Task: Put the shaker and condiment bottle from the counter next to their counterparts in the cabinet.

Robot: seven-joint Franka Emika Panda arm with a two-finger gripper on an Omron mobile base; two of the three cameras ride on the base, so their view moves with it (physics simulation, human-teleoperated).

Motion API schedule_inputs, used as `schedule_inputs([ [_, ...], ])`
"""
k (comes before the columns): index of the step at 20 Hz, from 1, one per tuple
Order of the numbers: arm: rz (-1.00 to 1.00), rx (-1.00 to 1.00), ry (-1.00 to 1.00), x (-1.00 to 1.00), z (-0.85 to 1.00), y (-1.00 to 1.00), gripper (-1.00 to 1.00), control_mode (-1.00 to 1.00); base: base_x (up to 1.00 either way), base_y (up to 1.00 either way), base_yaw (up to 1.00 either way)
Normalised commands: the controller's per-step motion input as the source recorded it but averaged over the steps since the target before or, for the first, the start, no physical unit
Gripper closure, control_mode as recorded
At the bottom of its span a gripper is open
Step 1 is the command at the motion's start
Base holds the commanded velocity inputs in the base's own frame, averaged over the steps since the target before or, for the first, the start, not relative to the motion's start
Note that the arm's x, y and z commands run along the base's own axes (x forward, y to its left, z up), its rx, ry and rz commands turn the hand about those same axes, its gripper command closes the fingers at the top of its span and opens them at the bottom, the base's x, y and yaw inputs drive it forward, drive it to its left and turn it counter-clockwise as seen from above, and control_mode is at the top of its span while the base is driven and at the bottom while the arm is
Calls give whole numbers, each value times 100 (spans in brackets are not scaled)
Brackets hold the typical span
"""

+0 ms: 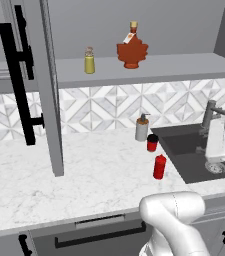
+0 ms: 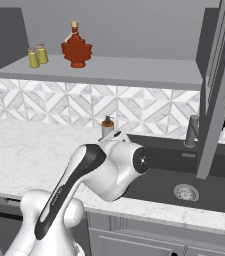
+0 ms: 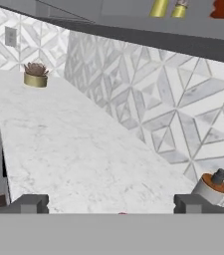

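Observation:
Two yellow-green shakers [image 2: 33, 58] [image 2: 43, 53] stand side by side on the grey cabinet shelf [image 2: 134, 70], left of the maple-leaf syrup bottle [image 2: 76, 47]. From the left base view they line up as one shaker [image 1: 89, 61] beside the maple-leaf bottle [image 1: 132, 50]. The all-red condiment bottle [image 1: 159, 166] stands upright on the marble counter [image 1: 84, 170] near the sink's left edge. My gripper [image 3: 112, 204] is open with nothing between its fingertips [image 3: 31, 203]. It looks leftward along the counter, low by the sink. The wrist [image 1: 219, 142] hangs over the basin.
A grey soap pump [image 1: 142, 128] and a short red cup with a black rim [image 1: 152, 142] stand behind the condiment bottle. The sink [image 1: 194, 150] and faucet [image 2: 191, 131] lie right. The open cabinet door [image 1: 49, 85] with its black handle [image 1: 16, 75] hangs over the counter. A small potted plant [image 3: 35, 76] sits far left.

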Motion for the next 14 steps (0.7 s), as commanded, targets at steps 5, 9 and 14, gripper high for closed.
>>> schedule_inputs([
  [5, 11, 1, -1, -19, -23, -45, -100, -100, 0, 0, 0],
  [9, 21, 0, -8, -1, -32, -19, -100, -100, 0, 0, 0],
  [14, 21, 0, -6, 14, -66, 0, -100, -100, 0, 0, 0],
])
